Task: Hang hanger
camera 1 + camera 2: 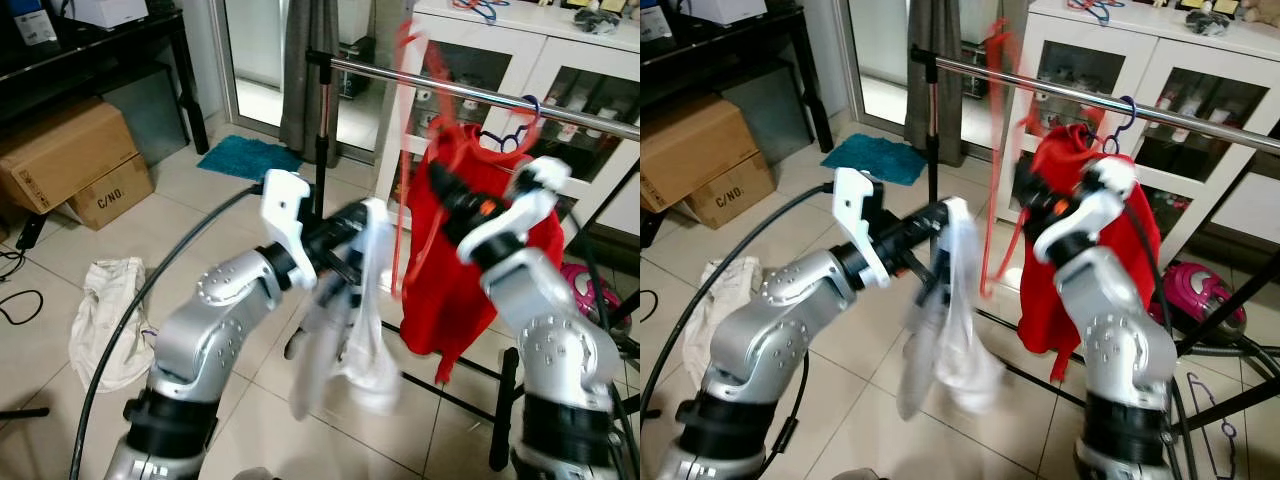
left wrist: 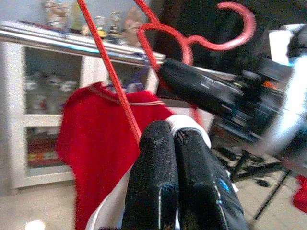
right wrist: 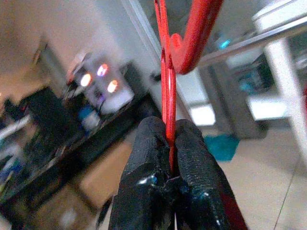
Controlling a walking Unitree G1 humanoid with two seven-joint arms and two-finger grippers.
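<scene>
Tiled floor (image 1: 230,190) under a metal rail (image 1: 470,92); right fingers' pair clamped on red hanger (image 3: 165,76), left pinching white garment (image 1: 365,330).

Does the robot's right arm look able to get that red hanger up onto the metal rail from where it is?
Probably yes. The right gripper already pinches the red hanger, whose hook sits close by the rail, with nothing between.

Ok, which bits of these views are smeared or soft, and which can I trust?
Both eye views: white garment and red hanger motion-smeared, rail and cardboard boxes sharp. Left wrist view: left gripper crisp, background soft. Right wrist view: right gripper sharp on the hanger, room behind blurred.
</scene>
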